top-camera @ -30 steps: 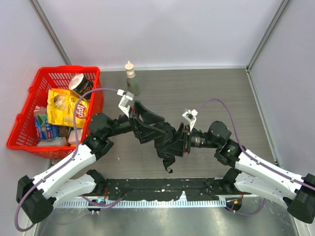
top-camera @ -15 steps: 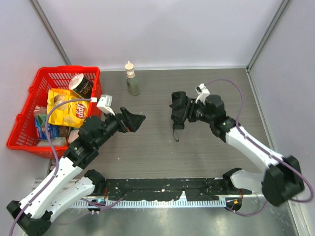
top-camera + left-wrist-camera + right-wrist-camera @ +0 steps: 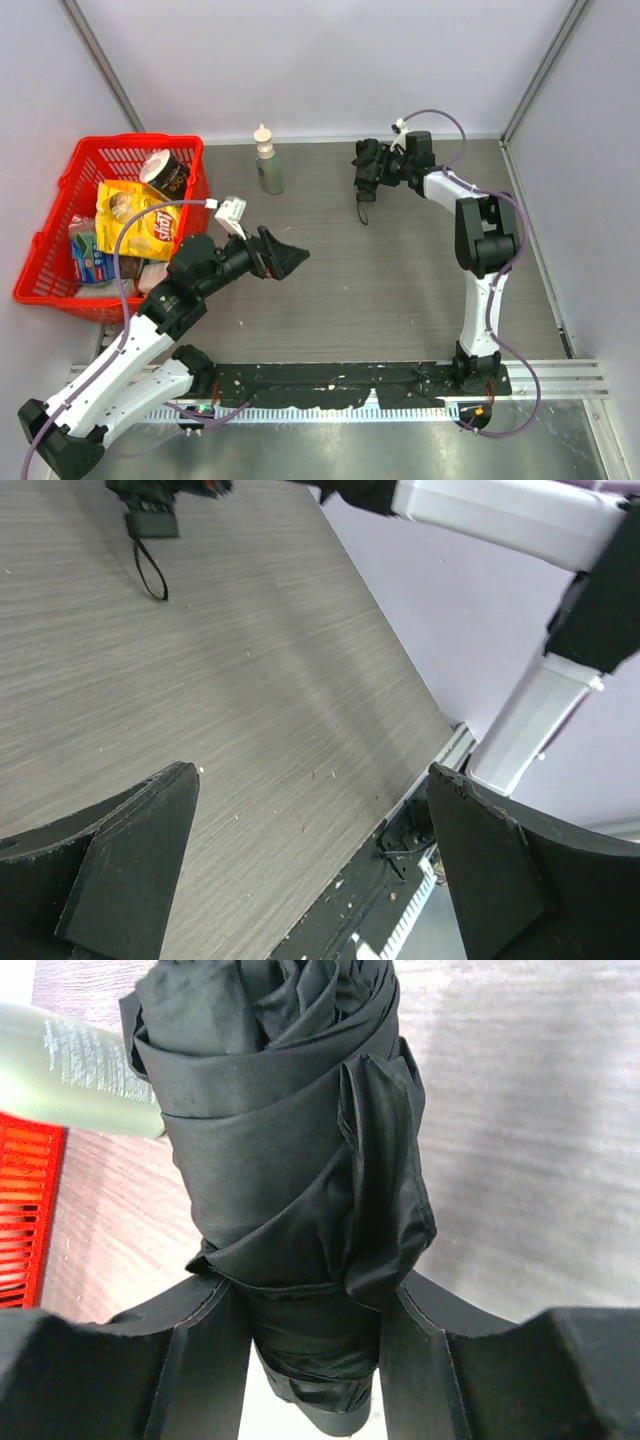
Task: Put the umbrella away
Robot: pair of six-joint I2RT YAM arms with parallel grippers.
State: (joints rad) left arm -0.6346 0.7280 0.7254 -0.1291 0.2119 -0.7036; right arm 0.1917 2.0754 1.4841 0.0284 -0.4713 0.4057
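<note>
The umbrella [image 3: 368,167] is a folded bundle of dark charcoal fabric, held off the table at the far back. Its wrist loop [image 3: 364,207] hangs down from it. My right gripper [image 3: 380,168] is shut on the umbrella. In the right wrist view the rolled fabric [image 3: 285,1150] fills the gap between both fingers [image 3: 200,1360]. My left gripper [image 3: 287,260] is open and empty over the middle left of the table, well apart from the umbrella. In the left wrist view the umbrella [image 3: 150,495] and its loop [image 3: 152,572] show at the top left, far beyond the fingers [image 3: 130,870].
A red basket [image 3: 40,245] at the left holds snack bags and a can. A pale green bottle [image 3: 268,160] stands at the back, left of the umbrella, and shows in the right wrist view [image 3: 70,1070]. Walls close in the back and right.
The left gripper drew back to the left. The right arm carried the umbrella from the table's middle to the far back.
</note>
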